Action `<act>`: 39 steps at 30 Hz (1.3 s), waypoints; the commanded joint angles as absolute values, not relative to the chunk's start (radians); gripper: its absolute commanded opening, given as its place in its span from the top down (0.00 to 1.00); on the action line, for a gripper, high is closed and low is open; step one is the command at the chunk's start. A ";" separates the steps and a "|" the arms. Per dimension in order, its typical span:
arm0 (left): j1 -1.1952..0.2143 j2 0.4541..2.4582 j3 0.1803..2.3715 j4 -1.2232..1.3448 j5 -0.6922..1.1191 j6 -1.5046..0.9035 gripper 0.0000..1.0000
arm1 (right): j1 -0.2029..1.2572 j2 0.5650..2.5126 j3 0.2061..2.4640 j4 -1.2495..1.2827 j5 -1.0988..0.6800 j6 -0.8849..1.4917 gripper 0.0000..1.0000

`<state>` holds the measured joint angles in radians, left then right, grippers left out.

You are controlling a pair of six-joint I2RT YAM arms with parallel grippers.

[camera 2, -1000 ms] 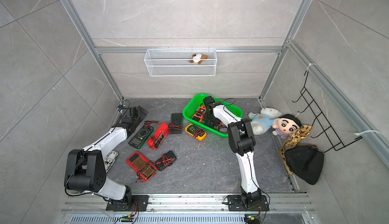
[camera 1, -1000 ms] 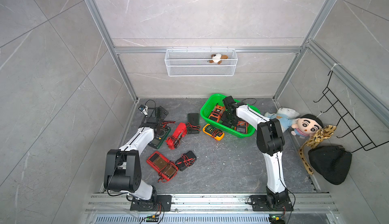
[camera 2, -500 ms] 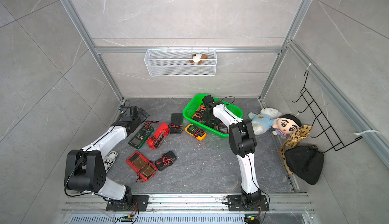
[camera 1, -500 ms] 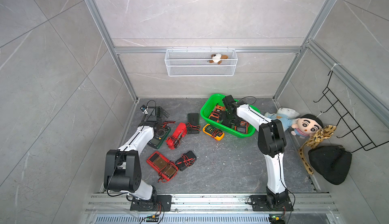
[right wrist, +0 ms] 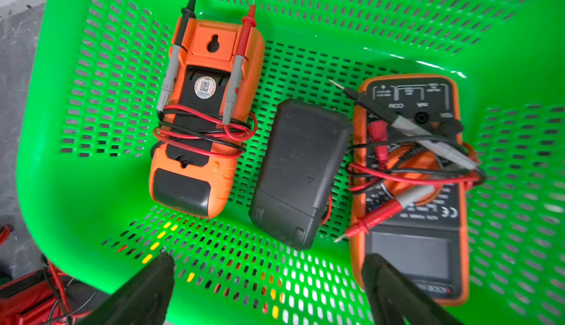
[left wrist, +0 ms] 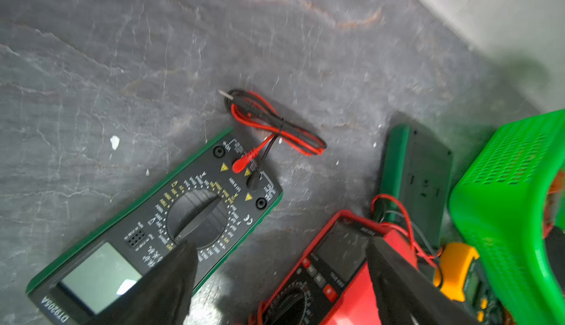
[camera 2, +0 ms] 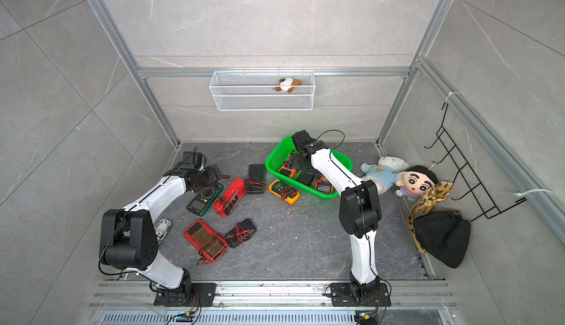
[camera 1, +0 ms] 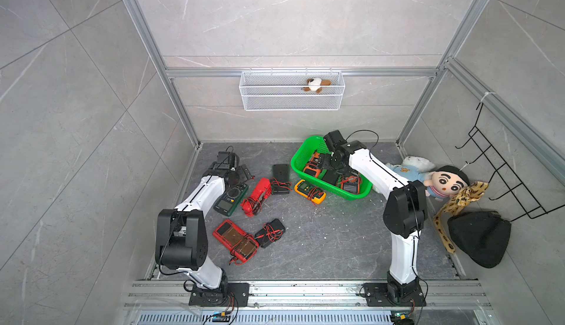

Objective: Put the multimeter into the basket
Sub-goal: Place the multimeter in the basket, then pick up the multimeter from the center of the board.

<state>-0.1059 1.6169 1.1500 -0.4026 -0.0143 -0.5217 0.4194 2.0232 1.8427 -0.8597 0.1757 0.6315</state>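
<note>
Work surface: a dark grey slate floor (camera 1: 321, 241) enclosed by grey tiled walls.

My right gripper (right wrist: 267, 260) hangs above the green basket (right wrist: 76, 186), jaws spread wide with nothing between them. Directly beneath it, three meters lie inside the basket:
- a black multimeter (right wrist: 296, 170), face down in the middle;
- an orange multimeter (right wrist: 208, 118), face down beside it, with probes clipped to its back;
- an orange-edged multimeter (right wrist: 409, 186), face up on the other side, under loose red and black leads.

My left gripper (left wrist: 279, 244) is also wide and empty, low over the floor. One finger (left wrist: 171, 277) overlaps the dial of the green DT9205A multimeter (left wrist: 153, 231). The other overlaps the red multimeter (left wrist: 336, 271). Contact cannot be confirmed for either. Beyond them lie a dark green multimeter (left wrist: 419, 173), face down, and a yellow multimeter (left wrist: 455, 265), both on the floor just outside the basket wall.
</note>
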 commanded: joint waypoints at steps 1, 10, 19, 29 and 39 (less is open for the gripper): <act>-0.133 1.632 1.218 -0.489 -0.029 -0.425 0.09 | 0.420 1.970 1.816 -0.857 0.211 0.629 0.00; -0.257 1.744 1.330 -0.668 -0.227 -0.314 0.08 | 0.419 1.916 1.743 -0.825 0.232 0.661 0.00; -0.288 1.825 1.353 -0.729 -0.192 -0.260 0.06 | 0.420 1.860 1.672 -0.805 0.241 0.679 0.00; -0.301 1.861 1.358 -0.716 -0.179 -0.243 0.11 | 0.420 1.836 1.641 -0.787 0.236 0.692 0.00; -0.308 1.859 1.387 -0.742 -0.094 -0.183 0.09 | 0.421 1.838 1.649 -0.782 0.241 0.705 0.00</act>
<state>-0.2886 1.8172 1.4105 -0.6765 -0.1593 -0.2333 0.4187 1.8652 1.6489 -0.7876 0.2211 0.6888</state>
